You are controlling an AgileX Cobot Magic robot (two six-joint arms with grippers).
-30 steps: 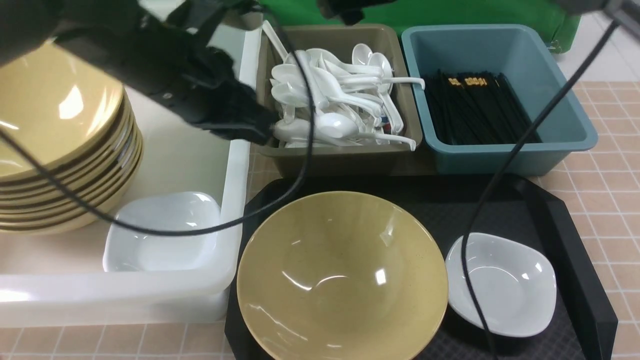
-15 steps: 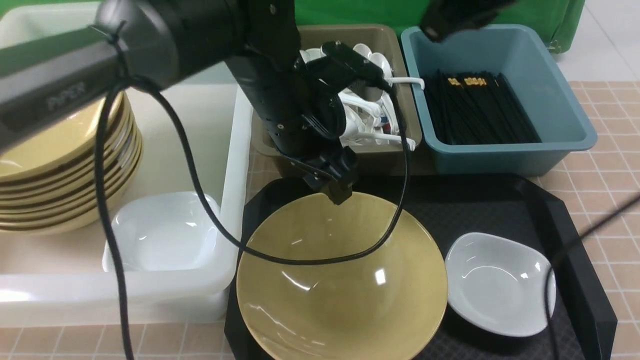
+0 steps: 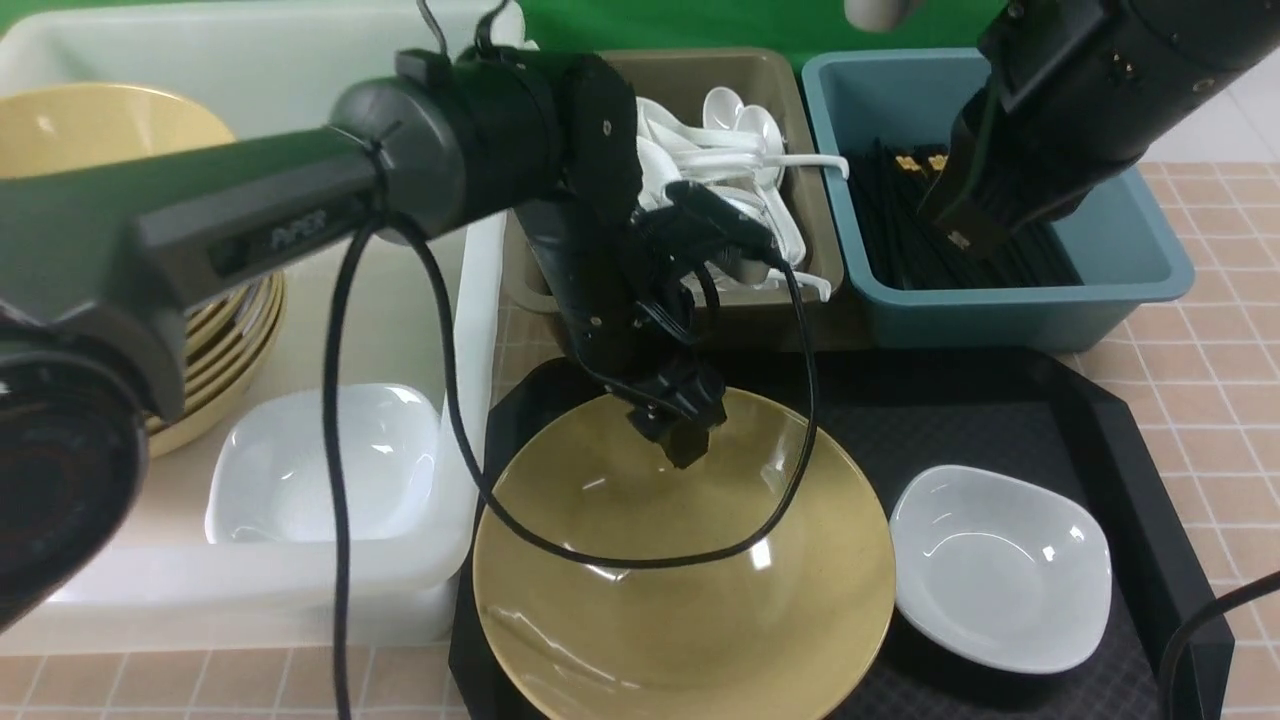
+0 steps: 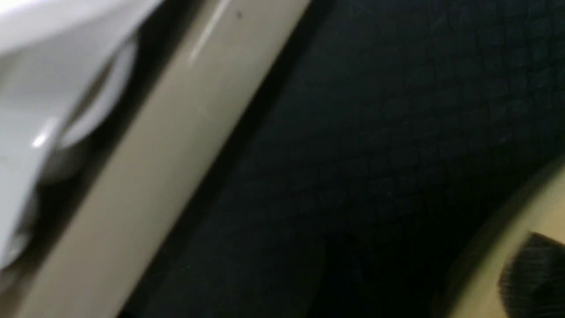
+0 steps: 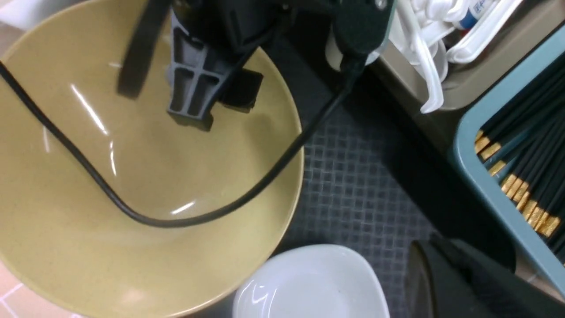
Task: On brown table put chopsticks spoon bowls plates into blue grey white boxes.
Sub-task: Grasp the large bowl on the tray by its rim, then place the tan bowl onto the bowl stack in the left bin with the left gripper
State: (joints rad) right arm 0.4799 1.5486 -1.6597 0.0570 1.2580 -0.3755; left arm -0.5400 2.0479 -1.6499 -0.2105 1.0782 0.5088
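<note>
White tub (image 3: 250, 600): left end of the worktop (image 3: 1220, 340); stacked tan bowls (image 3: 60, 130) at its far left, one white plate (image 3: 320, 470) in its near right corner.
Grey-brown box (image 3: 740, 325): far middle; heaped white spoons (image 3: 735, 125).
Teal-blue box (image 3: 1000, 315): far right; black chopsticks (image 3: 900, 250).
Black tray (image 3: 980, 410): near side; single tan bowl (image 3: 680, 610), second white plate (image 3: 1000, 570) just beside it.
Left fingers (image 5: 190, 92): parted, pointing down at the single tan bowl's far rim; arm crosses the tub.
Right fingers (image 5: 441, 282): closed, above the chopsticks.
Room: bare tray mesh behind the second plate; bare tiles along the worktop's right edge.
</note>
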